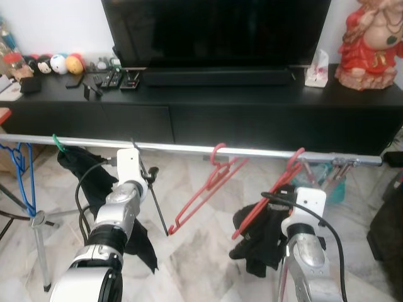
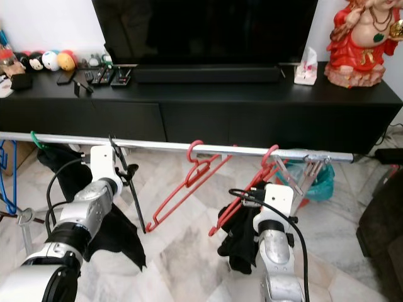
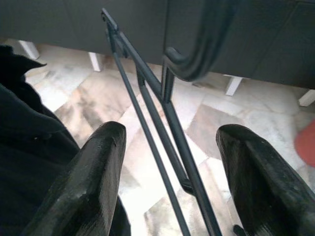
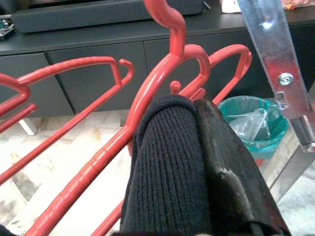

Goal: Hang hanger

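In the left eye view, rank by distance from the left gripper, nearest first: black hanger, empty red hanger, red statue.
1. black hanger, between the open left gripper fingers.
2. empty red hanger, on the rail, toward the robot's right.
3. red statue, far right on the cabinet.

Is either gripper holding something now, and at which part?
The left gripper holds nothing; its open fingers straddle the thin black hanger. The right gripper grips the black knitted garment.
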Robot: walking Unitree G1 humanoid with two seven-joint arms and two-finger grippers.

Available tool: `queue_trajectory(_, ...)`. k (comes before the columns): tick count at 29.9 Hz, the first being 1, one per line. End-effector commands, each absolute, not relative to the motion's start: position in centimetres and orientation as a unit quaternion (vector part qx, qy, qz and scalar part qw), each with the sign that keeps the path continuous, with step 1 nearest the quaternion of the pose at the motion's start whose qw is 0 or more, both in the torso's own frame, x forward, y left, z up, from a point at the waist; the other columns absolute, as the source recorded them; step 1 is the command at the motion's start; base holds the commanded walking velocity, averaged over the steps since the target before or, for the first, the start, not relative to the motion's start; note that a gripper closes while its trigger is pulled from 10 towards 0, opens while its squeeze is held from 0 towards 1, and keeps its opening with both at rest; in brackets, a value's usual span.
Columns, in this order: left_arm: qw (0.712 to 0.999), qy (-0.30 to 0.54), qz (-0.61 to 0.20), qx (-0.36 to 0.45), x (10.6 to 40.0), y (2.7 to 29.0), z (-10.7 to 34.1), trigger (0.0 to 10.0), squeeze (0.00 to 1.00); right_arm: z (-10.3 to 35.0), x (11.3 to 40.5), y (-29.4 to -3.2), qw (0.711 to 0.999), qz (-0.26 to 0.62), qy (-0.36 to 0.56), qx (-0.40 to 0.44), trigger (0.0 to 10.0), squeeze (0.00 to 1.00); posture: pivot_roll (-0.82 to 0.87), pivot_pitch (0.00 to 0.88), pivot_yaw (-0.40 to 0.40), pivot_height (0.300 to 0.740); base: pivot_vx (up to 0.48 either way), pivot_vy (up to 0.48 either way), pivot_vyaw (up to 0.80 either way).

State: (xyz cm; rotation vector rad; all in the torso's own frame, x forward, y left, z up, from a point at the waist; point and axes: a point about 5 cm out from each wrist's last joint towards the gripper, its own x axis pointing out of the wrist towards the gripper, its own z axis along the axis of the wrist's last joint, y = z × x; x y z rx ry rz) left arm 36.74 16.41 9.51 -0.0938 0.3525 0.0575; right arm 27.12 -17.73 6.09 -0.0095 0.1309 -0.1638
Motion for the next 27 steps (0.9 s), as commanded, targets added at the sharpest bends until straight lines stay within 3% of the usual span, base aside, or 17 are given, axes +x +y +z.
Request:
queue_trajectory(1,0.982,0.179,0.048,-0.028,36.97,16.78,9.62,10.0,0.0,6.33,27.46,-17.3,0.995,-0.073,0.062,0.002,10.0,0.0,-0.14,0.0,0.08,0.74,0.0,0.0,0.0)
queue_trajectory(15,0.98,0.185,0.059,-0.038,37.09,16.79,9.18,10.0,0.0,6.25,27.5,-16.97,0.996,-0.062,0.065,0.005,10.0,0.0,-0.14,0.0,0.079,0.74,0.0,0.0,0.0)
queue_trajectory(16,0.98,0.184,0.059,-0.04,37.09,16.78,9.17,4.3,0.0,6.25,27.49,-16.96,0.996,-0.061,0.065,0.005,10.0,0.0,-0.14,0.0,0.08,0.74,0.0,0.0,0.0)
queue_trajectory(17,0.98,0.184,0.059,-0.04,37.1,16.78,9.17,4.3,0.0,6.25,27.49,-16.97,0.996,-0.061,0.065,0.005,10.0,0.0,-0.14,0.0,0.08,0.74,0.0,0.0,0.0)
queue_trajectory(18,0.98,0.183,0.059,-0.041,37.1,16.77,9.15,1.2,0.0,6.25,27.49,-16.96,0.996,-0.061,0.065,0.005,10.0,0.0,-0.14,0.0,0.08,0.74,0.0,0.0,0.0)
queue_trajectory(19,0.98,0.183,0.06,-0.041,37.1,16.79,9.12,0.0,0.0,6.26,27.5,-16.94,0.996,-0.06,0.065,0.005,10.0,0.0,-0.14,0.0,0.08,0.74,0.0,0.0,0.0)
queue_trajectory(27,0.981,0.18,0.06,-0.046,37.12,16.81,9.07,0.0,0.0,6.22,27.49,-16.84,0.996,-0.057,0.067,0.007,10.0,0.0,-0.14,0.0,0.081,0.74,0.0,0.0,0.0)
